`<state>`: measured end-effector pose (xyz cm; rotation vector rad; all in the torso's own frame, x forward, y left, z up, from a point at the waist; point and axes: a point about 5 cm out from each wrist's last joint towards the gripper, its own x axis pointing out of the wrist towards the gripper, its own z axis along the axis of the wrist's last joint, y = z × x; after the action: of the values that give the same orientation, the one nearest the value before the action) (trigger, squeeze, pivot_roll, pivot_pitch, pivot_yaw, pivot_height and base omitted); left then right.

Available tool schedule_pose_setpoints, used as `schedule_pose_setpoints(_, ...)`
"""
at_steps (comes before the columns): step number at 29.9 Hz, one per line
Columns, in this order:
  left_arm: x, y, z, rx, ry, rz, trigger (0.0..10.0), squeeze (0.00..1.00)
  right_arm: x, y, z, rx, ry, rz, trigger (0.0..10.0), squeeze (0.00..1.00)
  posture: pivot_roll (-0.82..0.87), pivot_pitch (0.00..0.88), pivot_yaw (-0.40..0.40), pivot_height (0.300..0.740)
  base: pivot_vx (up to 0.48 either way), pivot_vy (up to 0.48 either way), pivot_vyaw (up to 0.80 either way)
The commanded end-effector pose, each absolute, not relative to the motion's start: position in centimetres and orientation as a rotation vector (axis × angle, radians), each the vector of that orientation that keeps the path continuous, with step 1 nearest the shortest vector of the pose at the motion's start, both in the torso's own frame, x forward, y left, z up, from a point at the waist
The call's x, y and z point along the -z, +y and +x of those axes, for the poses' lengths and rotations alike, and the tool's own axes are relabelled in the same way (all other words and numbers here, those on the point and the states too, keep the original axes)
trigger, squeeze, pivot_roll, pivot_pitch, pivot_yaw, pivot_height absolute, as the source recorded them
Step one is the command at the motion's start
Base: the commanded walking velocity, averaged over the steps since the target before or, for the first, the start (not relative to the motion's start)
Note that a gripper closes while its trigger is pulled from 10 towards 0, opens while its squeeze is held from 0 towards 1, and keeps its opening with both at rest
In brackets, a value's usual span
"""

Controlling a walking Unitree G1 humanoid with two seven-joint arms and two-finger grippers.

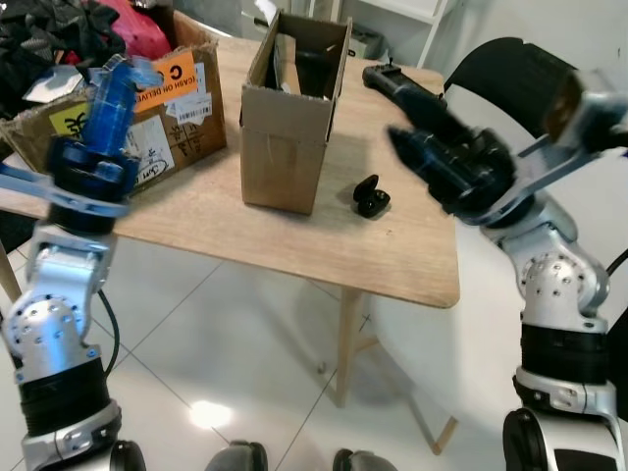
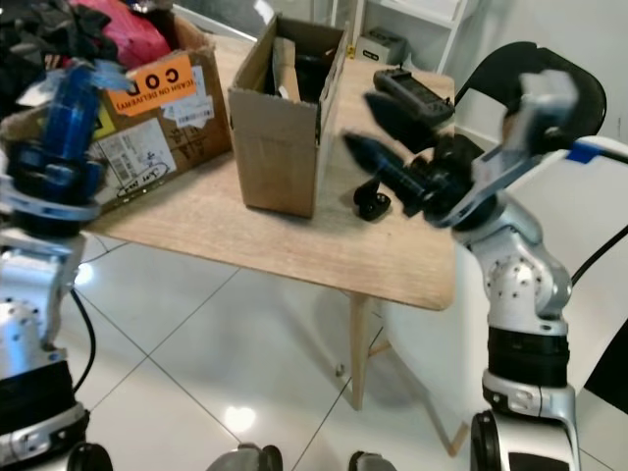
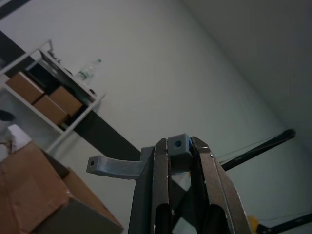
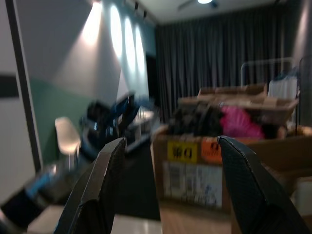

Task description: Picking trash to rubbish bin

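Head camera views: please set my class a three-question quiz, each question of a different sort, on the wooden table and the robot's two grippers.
1. True or false: the small black case lies on the wooden table beside the tall cardboard box.
2. Which gripper has its fingers spread apart? A) left gripper B) right gripper
3. Fill in: the orange label is stuck on the wide ______ box.

Key: 1 true; 2 B, the left one is closed and raised; 3 cardboard.

Table (image 1: 392,257): big box (image 1: 167,108) left, open box (image 1: 289,118) mid, earbud case (image 1: 371,196) right
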<state>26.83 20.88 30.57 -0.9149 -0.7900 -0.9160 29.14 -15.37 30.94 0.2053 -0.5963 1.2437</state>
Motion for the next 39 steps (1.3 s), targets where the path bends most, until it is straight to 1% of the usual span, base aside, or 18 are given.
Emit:
schedule_pose_setpoints(1,-30.5,20.5,26.6,0.972,-0.743,-0.902,10.0,0.0,-31.7,-15.0,28.5,-1.245,-0.621,0.095,10.0,0.0,0.02,0.15,0.011,0.74,0.0,0.0,0.0)
schedule_pose_setpoints(2,-30.4,20.3,26.6,0.988,-0.731,-0.905,10.0,0.0,-31.8,-14.9,28.5,-1.236,-0.614,0.067,10.0,0.0,0.02,0.15,0.011,0.74,0.0,0.0,0.0)
schedule_pose_setpoints(3,-30.1,19.9,26.4,1.026,-0.694,-0.898,10.0,0.0,-32.2,-14.6,28.1,-1.251,-0.614,0.0,10.0,0.0,0.02,0.151,0.015,0.74,0.0,0.0,0.0)
schedule_pose_setpoints(6,-29.9,19.5,26.4,1.039,-0.667,-0.891,10.0,0.0,-32.7,-14.2,27.5,-1.279,-0.63,-0.034,10.0,0.0,0.02,0.149,0.018,0.74,0.0,0.0,0.0)
schedule_pose_setpoints(8,-29.5,19.1,26.4,1.064,-0.611,-0.906,10.0,0.0,-33.9,-13.6,26.4,-1.307,-0.652,-0.151,10.0,0.0,0.02,0.149,0.022,0.74,0.0,0.0,0.0)
schedule_pose_setpoints(9,-29.5,19.1,26.4,1.064,-0.611,-0.906,10.0,0.0,-33.9,-13.6,26.4,-1.307,-0.652,-0.151,10.0,0.0,0.02,0.149,0.022,0.74,0.0,0.0,0.0)
schedule_pose_setpoints(10,-29.1,18.6,26.2,1.111,-0.561,-0.914,10.0,0.0,-34.4,-13.3,26.1,-1.306,-0.65,-0.244,10.0,0.0,0.02,0.15,0.024,0.74,0.0,0.0,0.0)
schedule_pose_setpoints(14,-29.1,18.4,26.0,1.131,-0.546,-0.916,10.0,0.0,-34.5,-13.1,26.1,-1.305,-0.646,-0.272,10.0,0.0,0.02,0.15,0.024,0.74,0.0,0.0,0.0)
schedule_pose_setpoints(15,-28.9,17.6,25.5,1.196,-0.502,-0.913,10.0,0.0,-34.2,-12.4,26.0,-1.318,-0.621,-0.33,10.0,0.0,0.02,0.146,0.022,0.74,0.0,0.0,0.0)
schedule_pose_setpoints(16,-28.9,17.6,25.5,1.196,-0.502,-0.913,10.0,0.0,-34.2,-12.4,26.0,-1.318,-0.621,-0.33,10.0,0.0,0.02,0.146,0.022,0.74,0.0,0.0,0.0)
schedule_pose_setpoints(18,-28.7,16.8,24.9,1.262,-0.456,-0.905,10.0,0.0,-33.7,-11.7,25.8,-1.345,-0.596,-0.353,10.0,0.0,0.02,0.146,0.022,0.74,0.0,0.0,0.0)
schedule_pose_setpoints(21,-28.6,16.3,24.6,1.308,-0.432,-0.913,10.0,0.0,-33.2,-11.2,25.8,-1.373,-0.572,-0.362,10.0,0.0,0.02,0.142,0.019,0.74,0.0,0.0,0.0)
schedule_pose_setpoints(25,-28.6,16.0,24.3,1.336,-0.417,-0.924,10.0,0.0,-33.0,-11.0,25.8,-1.384,-0.56,-0.363,10.0,0.0,0.02,0.139,0.019,0.74,0.0,0.0,0.0)
schedule_pose_setpoints(26,-28.8,15.1,23.7,1.384,-0.403,-0.916,10.0,0.0,-32.6,-10.5,26.1,-1.388,-0.547,-0.363,10.0,0.0,0.03,0.136,0.017,0.74,0.0,0.0,0.0)
schedule_pose_setpoints(27,-28.8,15.1,23.7,1.384,-0.403,-0.916,10.0,0.0,-32.6,-10.5,26.1,-1.388,-0.547,-0.363,10.0,0.0,0.03,0.136,0.017,0.74,0.0,0.0,0.0)
schedule_pose_setpoints(30,-29.0,14.4,23.1,1.417,-0.396,-0.919,10.0,0.0,-32.4,-9.4,26.4,-1.383,-0.553,-0.372,10.0,0.0,0.03,0.135,0.016,0.74,0.0,0.0,0.0)
schedule_pose_setpoints(34,-29.2,14.1,22.7,1.444,-0.4,-0.931,10.0,0.0,-32.4,-9.0,26.6,-1.367,-0.565,-0.376,10.0,0.0,0.03,0.135,0.013,0.74,0.0,0.0,0.0)
schedule_pose_setpoints(39,-29.1,13.5,22.4,1.464,-0.387,-0.932,10.0,0.0,-33.2,-8.7,27.3,-1.3,-0.623,-0.337,10.0,0.0,0.03,0.135,0.01,0.74,0.0,0.0,0.0)
